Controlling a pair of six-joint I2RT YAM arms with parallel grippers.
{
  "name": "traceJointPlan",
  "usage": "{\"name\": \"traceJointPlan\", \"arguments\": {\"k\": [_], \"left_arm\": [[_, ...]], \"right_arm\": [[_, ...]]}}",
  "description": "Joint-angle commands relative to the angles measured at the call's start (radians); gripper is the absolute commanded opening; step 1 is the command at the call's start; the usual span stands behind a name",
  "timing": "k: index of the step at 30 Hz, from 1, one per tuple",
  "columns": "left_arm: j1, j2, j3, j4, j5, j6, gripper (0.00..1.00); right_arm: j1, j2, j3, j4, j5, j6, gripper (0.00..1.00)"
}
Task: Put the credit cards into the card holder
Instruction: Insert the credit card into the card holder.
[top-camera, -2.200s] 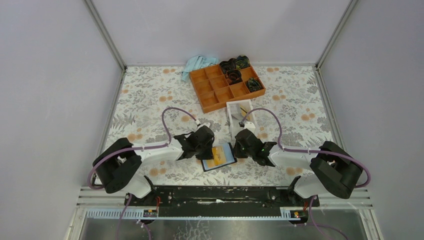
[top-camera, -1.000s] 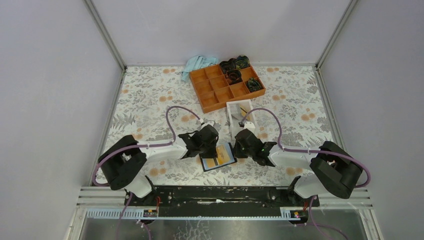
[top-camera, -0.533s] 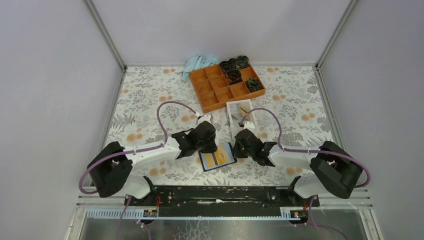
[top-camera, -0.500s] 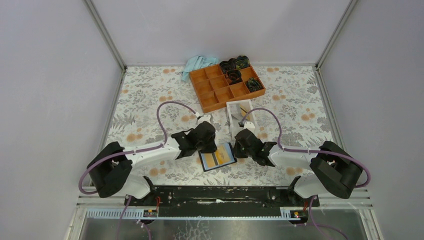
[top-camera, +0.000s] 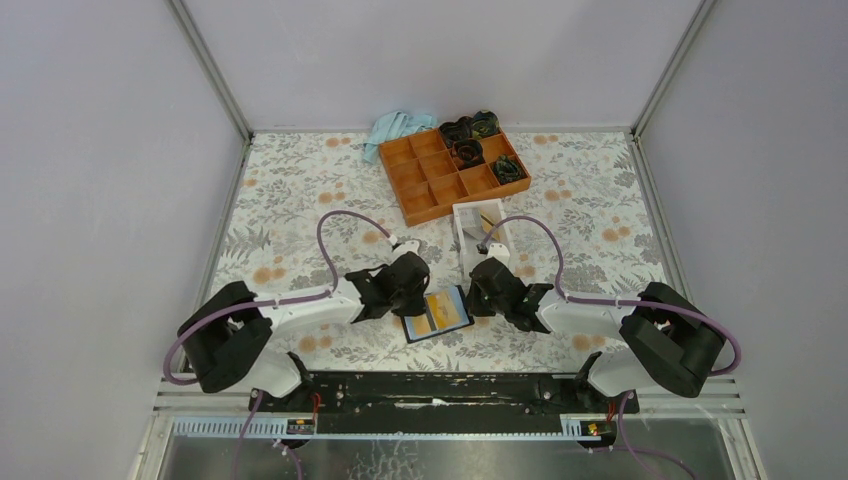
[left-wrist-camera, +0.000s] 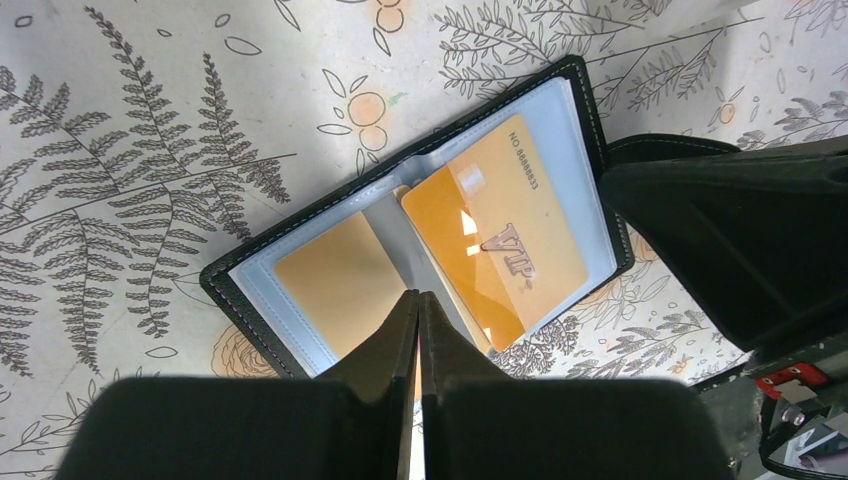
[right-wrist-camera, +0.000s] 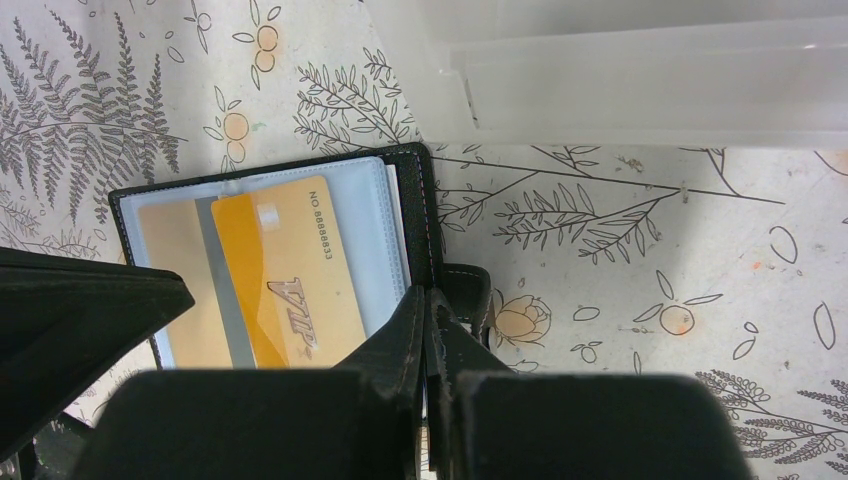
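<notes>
The card holder (top-camera: 437, 313) lies open and flat on the floral cloth between my two grippers, its light-blue lining (left-wrist-camera: 590, 150) facing up. An orange credit card marked VIP (left-wrist-camera: 495, 240) sits on its right half. A paler card (left-wrist-camera: 335, 285) shows behind the clear sleeve on the left half. My left gripper (left-wrist-camera: 418, 297) is shut, its tips just above the wallet's middle fold with nothing seen between them. My right gripper (right-wrist-camera: 426, 295) is shut too, tips at the wallet's right edge (right-wrist-camera: 385, 220) beside the snap tab (right-wrist-camera: 468, 290).
A white open-topped box (top-camera: 480, 232) stands just beyond the wallet, close to my right gripper. Farther back sit an orange compartment tray (top-camera: 455, 172) with dark items and a light-blue cloth (top-camera: 395, 128). Grey walls close in the table on three sides.
My left gripper has barely moved above the wallet, still shut. The wallet, both cards and my right gripper have stayed put.
</notes>
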Motion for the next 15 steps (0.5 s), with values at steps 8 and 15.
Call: {"name": "traceJointPlan", "arguments": {"k": [8, 15], "left_arm": [[-0.02, 0.063, 0.0, 0.06, 0.008, -0.01, 0.04], [-0.03, 0.105, 0.031, 0.082, 0.012, -0.009, 0.04]], "right_arm": [[0.004, 0.035, -0.005, -0.062, -0.009, -0.015, 0.0], [0.004, 0.039, -0.005, -0.058, -0.013, -0.015, 0.0]]}}
